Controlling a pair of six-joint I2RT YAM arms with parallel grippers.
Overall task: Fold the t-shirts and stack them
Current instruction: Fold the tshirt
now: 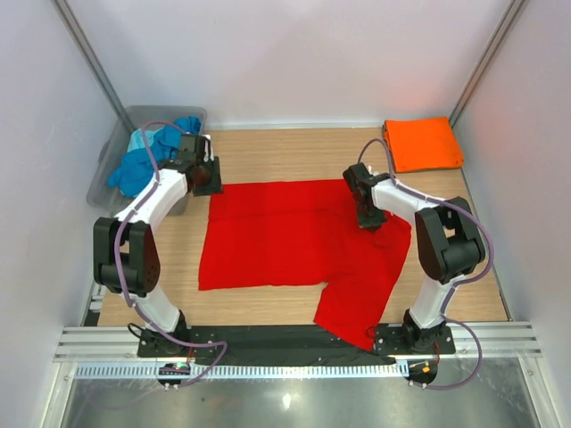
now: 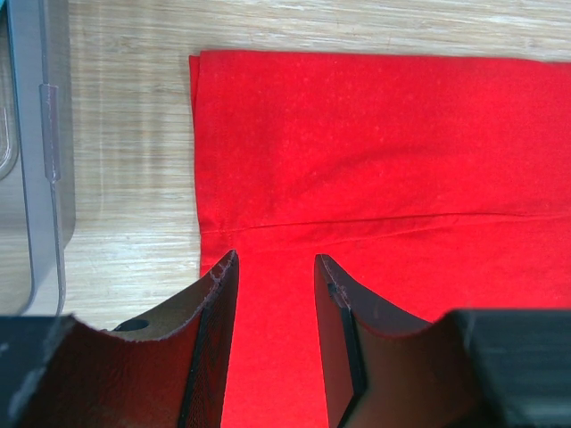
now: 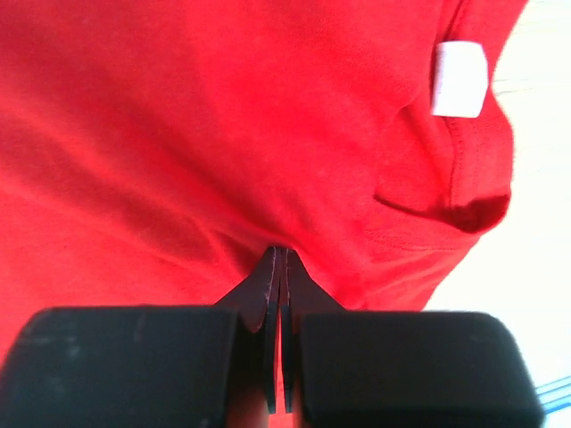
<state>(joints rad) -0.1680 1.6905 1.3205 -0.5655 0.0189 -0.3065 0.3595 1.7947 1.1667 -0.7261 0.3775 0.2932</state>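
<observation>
A bright red t-shirt (image 1: 294, 241) lies partly folded across the middle of the table, one part hanging toward the near edge. My left gripper (image 1: 207, 178) is open at the shirt's far left corner; in the left wrist view its fingertips (image 2: 275, 260) stand apart over the red cloth (image 2: 375, 134), holding nothing. My right gripper (image 1: 370, 214) is shut on the red shirt at its right side; in the right wrist view (image 3: 282, 254) cloth bunches at the closed tips near the collar label (image 3: 459, 78). A folded orange t-shirt (image 1: 422, 143) lies at the far right. Blue and turquoise shirts (image 1: 147, 156) sit in the tub.
A grey translucent plastic tub (image 1: 111, 174) stands at the far left, its wall beside my left gripper in the left wrist view (image 2: 40, 160). White walls enclose the wooden table (image 1: 268, 152). A metal rail (image 1: 294, 343) runs along the near edge.
</observation>
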